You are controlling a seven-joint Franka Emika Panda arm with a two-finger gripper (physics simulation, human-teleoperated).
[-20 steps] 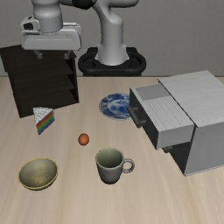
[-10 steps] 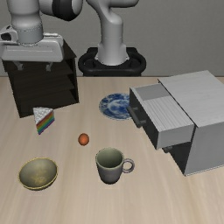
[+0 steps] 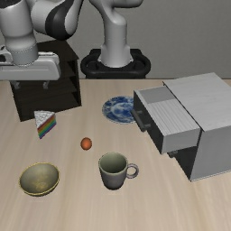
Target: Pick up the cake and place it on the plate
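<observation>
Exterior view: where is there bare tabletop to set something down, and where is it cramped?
The table is bare between the bowl and the mug, between the cake and the plate, and in front of the cabinet beyond the mug. It is cramped where the plate sits close to the open drawer.

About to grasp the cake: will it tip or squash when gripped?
The cake is a narrow wedge standing upright on the table, so a sideways nudge could probably tip it. Its layered, frosted look suggests softness; a hard squeeze may squash it. With flat sides, it seems unlikely to roll.
</observation>
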